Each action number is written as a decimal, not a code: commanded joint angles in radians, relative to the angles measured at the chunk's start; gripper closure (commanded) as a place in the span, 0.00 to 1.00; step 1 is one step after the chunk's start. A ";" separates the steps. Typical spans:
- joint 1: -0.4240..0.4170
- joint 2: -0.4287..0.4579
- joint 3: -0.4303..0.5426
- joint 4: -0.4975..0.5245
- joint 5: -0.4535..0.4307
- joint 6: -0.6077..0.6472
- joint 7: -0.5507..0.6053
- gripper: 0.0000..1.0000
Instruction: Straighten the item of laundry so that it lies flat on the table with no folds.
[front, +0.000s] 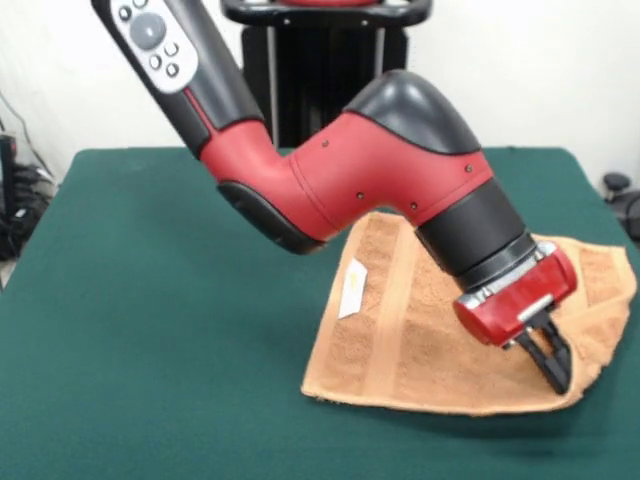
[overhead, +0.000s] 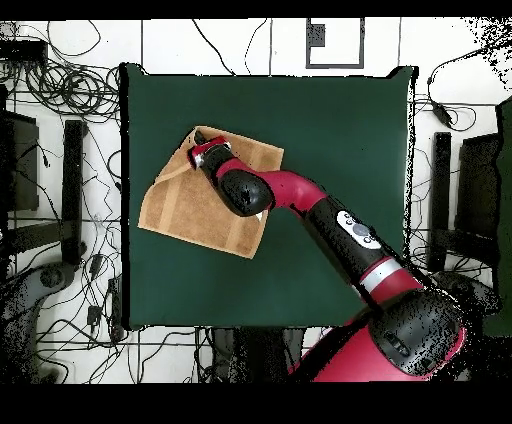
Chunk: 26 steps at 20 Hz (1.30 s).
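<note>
The tan-orange towel (front: 420, 350) lies on the right part of the green table (front: 150, 300). It is skewed, with its right end folded over on itself. A woven band runs down its left part, and the white tag (front: 353, 290) sits at its left edge. My gripper (front: 556, 378) comes down at a slant onto the towel's near right corner. It looks shut, with the tips pinching the towel's edge a little above the table. In the overhead view the towel (overhead: 195, 210) lies at the table's upper left, and the gripper (overhead: 200, 140) is at its top corner. The arm covers part of the cloth.
The red and black arm (front: 380, 170) crosses over the towel's middle and far side. The table (overhead: 340, 130) is bare green felt to the left in the front view. Cables and stands lie on the floor around the table.
</note>
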<state>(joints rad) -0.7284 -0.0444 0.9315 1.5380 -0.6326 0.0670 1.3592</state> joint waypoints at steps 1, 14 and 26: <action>0.041 0.082 0.121 -0.012 -0.071 -0.025 0.017 1.00; 0.273 -0.093 -0.271 -0.123 -0.024 0.059 0.182 1.00; 0.882 -0.135 -1.272 -0.288 0.294 0.082 0.568 1.00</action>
<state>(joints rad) 0.0599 -0.2911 0.1569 1.3285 -0.4286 0.0043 1.5372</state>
